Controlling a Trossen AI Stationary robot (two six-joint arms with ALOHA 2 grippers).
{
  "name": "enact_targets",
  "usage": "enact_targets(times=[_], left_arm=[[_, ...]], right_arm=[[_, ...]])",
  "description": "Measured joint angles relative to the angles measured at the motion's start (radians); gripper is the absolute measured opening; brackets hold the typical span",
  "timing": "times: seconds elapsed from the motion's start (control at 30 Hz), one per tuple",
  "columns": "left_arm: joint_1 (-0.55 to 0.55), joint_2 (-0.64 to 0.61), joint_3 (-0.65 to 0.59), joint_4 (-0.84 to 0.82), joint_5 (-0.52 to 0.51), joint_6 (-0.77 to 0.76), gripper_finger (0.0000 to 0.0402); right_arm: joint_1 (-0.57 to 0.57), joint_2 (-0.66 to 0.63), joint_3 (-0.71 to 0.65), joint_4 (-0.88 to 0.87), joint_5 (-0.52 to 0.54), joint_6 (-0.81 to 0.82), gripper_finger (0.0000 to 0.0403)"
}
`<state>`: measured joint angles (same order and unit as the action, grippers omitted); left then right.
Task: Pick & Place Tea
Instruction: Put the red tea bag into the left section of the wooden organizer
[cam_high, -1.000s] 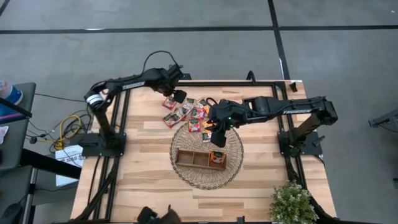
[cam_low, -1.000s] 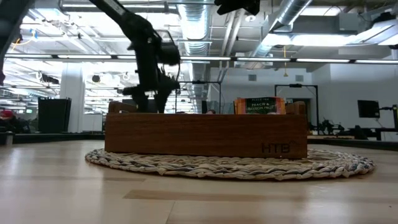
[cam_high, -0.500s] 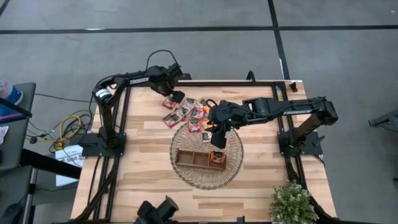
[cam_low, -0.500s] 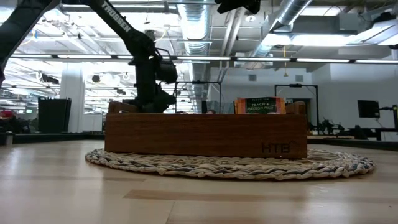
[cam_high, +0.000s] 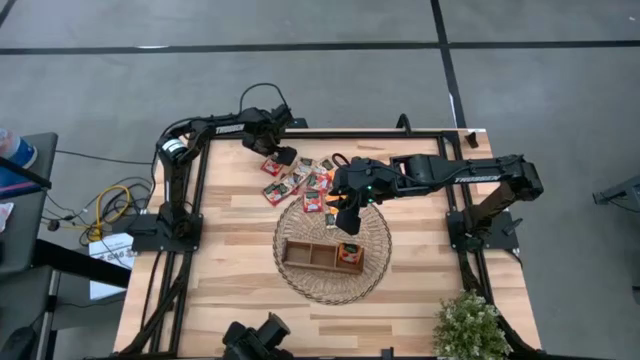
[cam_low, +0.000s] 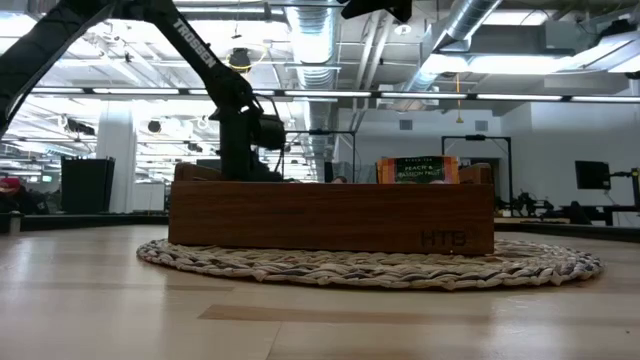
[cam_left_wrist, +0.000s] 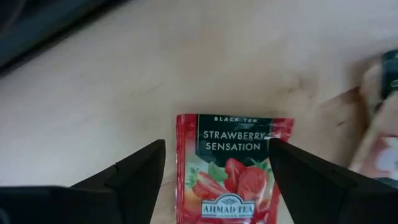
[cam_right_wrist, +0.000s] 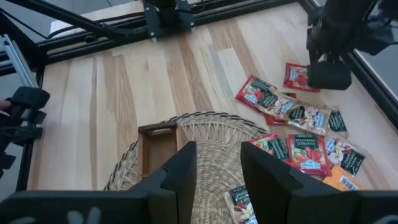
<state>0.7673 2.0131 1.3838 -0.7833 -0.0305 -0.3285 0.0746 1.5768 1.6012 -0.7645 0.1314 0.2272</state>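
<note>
Left gripper (cam_left_wrist: 214, 165) poised low over a red strawberry sachet (cam_left_wrist: 231, 165), fingers spread wide with one on either side of the packet and nothing yet held. The high view places this left gripper (cam_high: 286, 156) at the far-left end of the loose tea pile (cam_high: 310, 180), which lies on the bare table (cam_high: 220, 250) just beyond the rim of the wicker mat (cam_high: 375, 268). The chosen red strawberry sachet (cam_high: 272, 165) sits a little apart from its neighbours, which favours a clean pick.

Right gripper (cam_high: 345, 215) hangs above the mat between the pile and the wooden tray (cam_high: 300, 255); its fingers (cam_right_wrist: 186, 168) stand partly apart and empty. One sachet (cam_low: 418, 170) stands already upright in the tray's right-hand compartment; the other compartments look empty from above.

Step in hand, as judged: the left arm's grasp of the flat packet. To do it well, the fingers should come straight down until their tips press the wood on both sides of the sachet, then close so that the foil buckles upward into the pinch. Centring matters: the packet lies slightly nearer one finger, so an uncorrected close could push it sideways instead of lifting it. Risk: a thin sachet slipping under the tips, or a nearby packet being caught along with it.
</note>
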Motion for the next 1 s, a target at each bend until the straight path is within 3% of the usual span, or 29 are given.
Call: enact_targets(times=[0.4,1.0], left_arm=[[-0.028,0.056,0.005,0.014,-0.005,0.001,0.0233],[-0.051,0.014,-0.005,-0.029,-0.017,0.014,0.0042]], right_arm=[[0.0,0.0,0.0,0.003,0.0,0.001,0.0118],[-0.012,0.0,0.0,0.008,0.001,-0.009,0.0118]])
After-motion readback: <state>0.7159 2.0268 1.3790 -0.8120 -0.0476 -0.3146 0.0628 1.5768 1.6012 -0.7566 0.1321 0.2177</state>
